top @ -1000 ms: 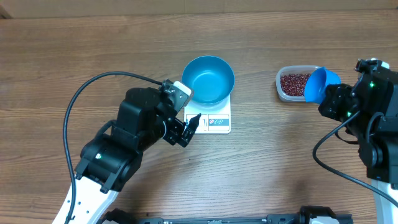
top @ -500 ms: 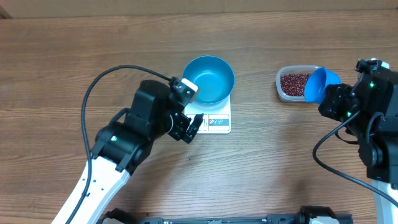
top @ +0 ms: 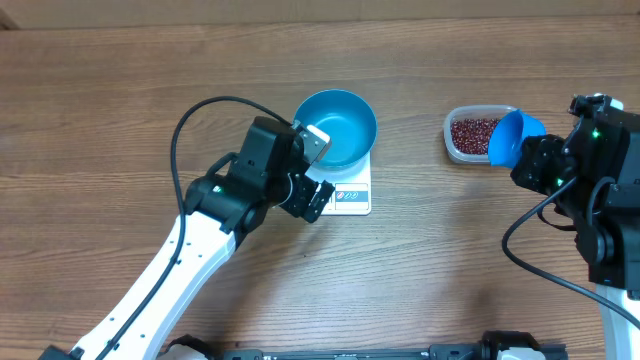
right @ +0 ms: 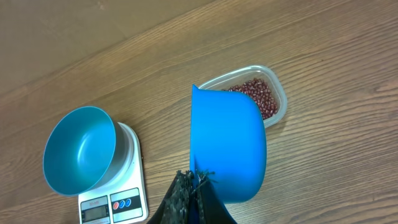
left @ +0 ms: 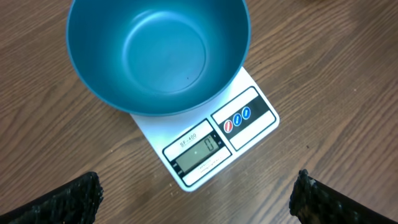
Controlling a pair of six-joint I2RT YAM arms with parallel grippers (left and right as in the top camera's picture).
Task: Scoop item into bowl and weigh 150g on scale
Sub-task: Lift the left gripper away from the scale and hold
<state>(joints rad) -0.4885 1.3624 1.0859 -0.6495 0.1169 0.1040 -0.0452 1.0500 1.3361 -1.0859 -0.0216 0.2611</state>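
Overhead view shows the bowl [top: 336,127] empty on the scale [top: 345,197], whose display [left: 202,151] reads zero in the left wrist view. The left gripper [top: 318,168] hovers beside the bowl with jaws apart, holding nothing. The right gripper [right: 193,186] is clamped on the handle of a blue scoop [right: 227,149], seemingly empty, at the edge of the clear tub [top: 455,145] of beans [top: 474,131]. Scooping looks not yet begun; next the scoop should dip into the beans. The worktop [top: 450,260] is brown wood-grain, and little of the room shows.
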